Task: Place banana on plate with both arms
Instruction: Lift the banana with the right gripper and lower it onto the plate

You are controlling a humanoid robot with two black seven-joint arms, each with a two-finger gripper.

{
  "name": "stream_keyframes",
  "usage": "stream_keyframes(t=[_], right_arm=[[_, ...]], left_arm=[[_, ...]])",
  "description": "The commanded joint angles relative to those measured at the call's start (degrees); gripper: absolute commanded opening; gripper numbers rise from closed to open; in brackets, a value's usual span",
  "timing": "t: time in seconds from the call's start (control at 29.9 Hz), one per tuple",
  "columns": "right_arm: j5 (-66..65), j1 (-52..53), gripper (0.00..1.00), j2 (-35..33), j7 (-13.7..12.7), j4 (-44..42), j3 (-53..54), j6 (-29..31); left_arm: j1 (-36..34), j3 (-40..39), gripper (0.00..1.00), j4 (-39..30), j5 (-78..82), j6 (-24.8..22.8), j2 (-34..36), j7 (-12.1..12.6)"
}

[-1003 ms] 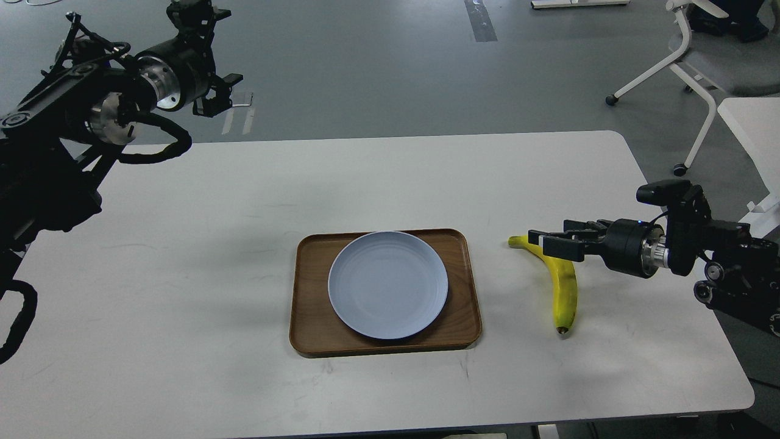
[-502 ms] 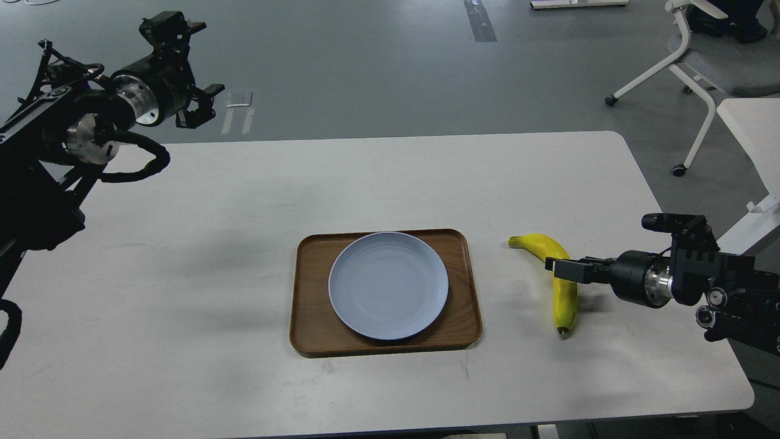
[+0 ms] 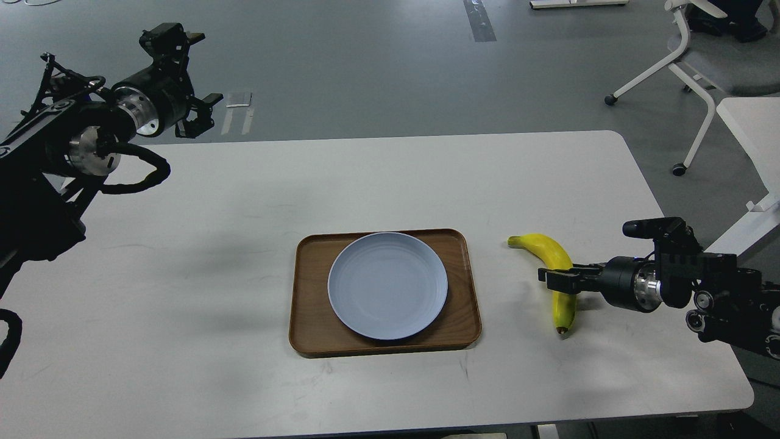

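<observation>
The yellow banana (image 3: 546, 249) lies on the white table to the right of the tray, dark tip toward me. The pale blue-grey plate (image 3: 387, 285) sits empty on the brown wooden tray (image 3: 464, 317). My right gripper (image 3: 553, 281) is low at the banana's middle, its dark fingers crossing over the fruit; I cannot tell whether they are closed on it. My left gripper (image 3: 201, 114) is raised over the table's far left edge, far from the banana and the plate, with its fingers spread and empty.
The white table (image 3: 244, 244) ends close behind the right arm at its right edge. A white office chair (image 3: 701, 55) and another white table (image 3: 752, 122) stand beyond it at the far right.
My right gripper has come down from above the banana's upper part to its middle, close to the table. My left gripper has drawn back to the left. The banana has not moved.
</observation>
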Motion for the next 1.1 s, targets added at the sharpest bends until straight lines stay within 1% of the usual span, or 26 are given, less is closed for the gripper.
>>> stream_keyframes(t=[0.0,0.1,0.13,0.23,0.33,0.4,0.43,0.47,0.5,0.6,0.64,0.74,0.77,0.94,1.07], right_arm=[[-0.2,0.9,0.0,0.1,0.2,-0.4,0.0,-2.8],[0.3,1.0,0.0,1.3,0.6,-0.4,0.2,-6.6],[0.3,1.0,0.0,1.7,0.7,-0.5,0.1,-6.7],[0.3,1.6,0.0,1.8,2.2,-0.5,0.1,-7.1],[0.3,3.7,0.0,2.0,5.4,0.0,0.2,-7.2],[0.3,7.2,0.0,2.6,9.1,0.9,0.2,-7.2],[0.3,7.2,0.0,2.6,9.2,0.9,0.2,-7.2],[0.3,8.7,0.0,4.1,10.4,1.5,-0.3,-7.2],[-0.2,9.9,0.0,6.3,11.0,1.7,-0.7,-7.2],[-0.7,12.9,0.0,11.4,12.5,1.0,-3.4,-7.2],[-0.7,12.9,0.0,11.4,12.5,1.0,-3.4,-7.2],[-0.7,16.0,0.0,17.8,15.2,-2.3,-7.2,-7.5],[-0.6,16.2,0.0,20.5,15.5,-4.0,-7.7,-7.5],[-0.4,15.3,0.0,26.1,15.5,-11.7,-8.1,-7.3],[-0.4,13.6,0.0,28.4,15.5,-13.4,-8.3,-7.4]], left_arm=[[0.5,0.2,0.98,0.0,0.2,0.0,-0.1,-0.4],[0.7,0.2,0.98,0.0,0.2,0.0,-0.6,-0.4],[0.8,0.2,0.98,0.0,0.2,0.0,-0.7,-0.4],[1.1,0.2,0.98,0.0,0.2,0.0,-0.7,-0.4],[1.1,0.3,0.98,0.0,0.2,0.0,-0.7,-0.4],[1.3,0.3,0.98,0.0,0.2,0.0,-0.7,-0.4],[1.3,0.3,0.98,0.0,0.2,0.0,-0.7,-0.4],[1.6,0.3,0.98,0.0,0.2,0.0,-0.8,-0.4],[1.7,0.3,0.98,0.0,0.2,0.0,-0.8,-0.4],[1.7,0.3,0.98,0.0,0.2,-0.1,-0.7,-0.4],[1.7,0.3,0.98,0.0,0.2,-0.1,-0.7,-0.4],[1.8,0.1,0.98,0.0,0.1,-0.9,-0.4,-0.4],[1.8,-0.1,0.98,0.0,0.0,-1.5,-0.2,-0.4],[1.8,-0.1,0.98,0.0,0.1,-3.3,0.9,-0.4],[1.8,-0.1,0.98,0.0,0.1,-3.6,2.5,-0.4]])
